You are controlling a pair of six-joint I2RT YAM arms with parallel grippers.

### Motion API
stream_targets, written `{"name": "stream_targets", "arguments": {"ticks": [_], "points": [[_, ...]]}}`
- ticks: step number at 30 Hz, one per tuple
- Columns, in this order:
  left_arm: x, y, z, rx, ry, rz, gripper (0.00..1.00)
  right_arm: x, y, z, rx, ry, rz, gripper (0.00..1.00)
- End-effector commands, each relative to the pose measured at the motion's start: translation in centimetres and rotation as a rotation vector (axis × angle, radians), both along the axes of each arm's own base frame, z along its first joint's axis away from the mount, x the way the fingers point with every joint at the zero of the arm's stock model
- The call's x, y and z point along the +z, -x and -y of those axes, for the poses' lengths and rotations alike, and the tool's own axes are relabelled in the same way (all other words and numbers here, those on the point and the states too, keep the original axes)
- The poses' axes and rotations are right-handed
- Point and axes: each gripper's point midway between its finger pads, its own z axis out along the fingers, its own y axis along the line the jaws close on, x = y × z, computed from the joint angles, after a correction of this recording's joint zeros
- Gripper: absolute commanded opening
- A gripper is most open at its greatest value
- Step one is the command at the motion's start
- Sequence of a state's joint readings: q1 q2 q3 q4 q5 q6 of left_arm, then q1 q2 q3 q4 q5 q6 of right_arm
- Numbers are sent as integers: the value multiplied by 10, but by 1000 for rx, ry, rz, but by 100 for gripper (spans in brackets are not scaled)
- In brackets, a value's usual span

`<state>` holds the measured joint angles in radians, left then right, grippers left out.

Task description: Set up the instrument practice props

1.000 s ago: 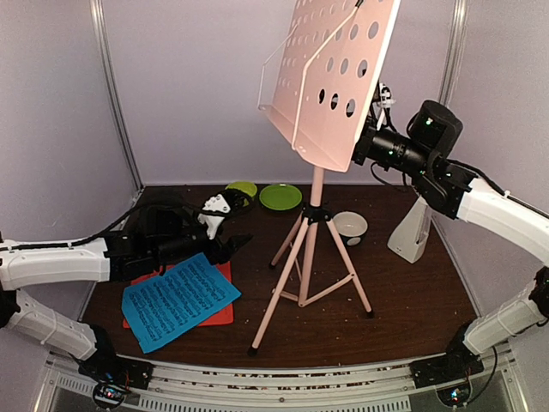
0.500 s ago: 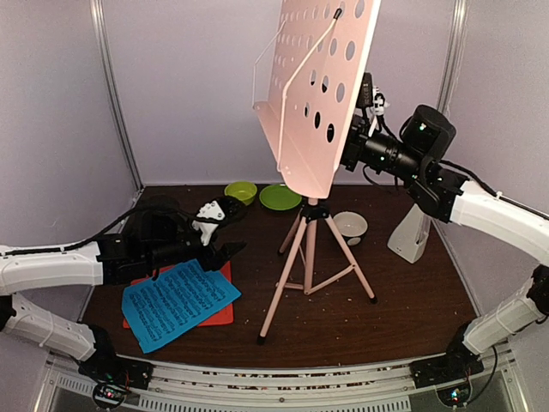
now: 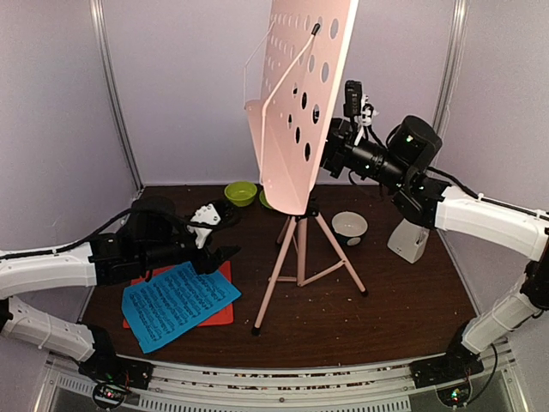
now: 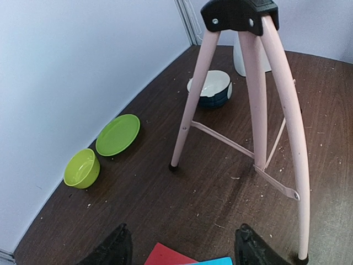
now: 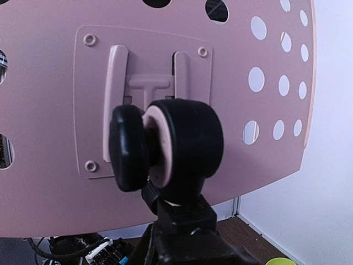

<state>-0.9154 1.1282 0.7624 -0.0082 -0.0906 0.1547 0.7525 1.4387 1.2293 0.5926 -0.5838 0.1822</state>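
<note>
Presently the left gripper (image 3: 225,233), wide and empty, hangs over the far corner of the blue sheet (image 3: 178,300), the nearer arm; right gripper (image 3: 336,153), behind the stand (image 3: 292,103), grips its mount.

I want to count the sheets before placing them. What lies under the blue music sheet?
A red sheet lies under the blue music sheet; only its right strip and a left corner show. The rest is covered, so any print cannot be seen.
</note>
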Motion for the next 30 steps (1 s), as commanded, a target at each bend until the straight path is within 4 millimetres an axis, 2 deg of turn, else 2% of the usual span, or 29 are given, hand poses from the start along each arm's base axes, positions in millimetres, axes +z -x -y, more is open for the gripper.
{"name": "stream_targets", "arguments": {"ticks": [1,4,9,15,18,26,28,30], "points": [[-2,4,-2,-20,-11,7,65,64,27,32,-41,-195,195,0],[-4,5,-3,-23,-21,8,65,54,25,36,-64,-189,178,5],[-7,5,0,-39,-34,8,65,39,22,38,-90,-168,151,24],[-10,4,10,-71,-49,2,65,20,20,45,-140,-125,119,54],[-9,4,14,-85,-44,0,65,14,22,50,-152,-112,104,65],[-11,4,20,-104,-37,-11,65,-11,26,60,-179,-67,50,74],[-11,1,22,-91,-31,-26,66,-23,26,65,-199,-46,26,76],[-14,-2,25,-84,-27,-54,67,-32,28,72,-221,-25,-1,81]]}}
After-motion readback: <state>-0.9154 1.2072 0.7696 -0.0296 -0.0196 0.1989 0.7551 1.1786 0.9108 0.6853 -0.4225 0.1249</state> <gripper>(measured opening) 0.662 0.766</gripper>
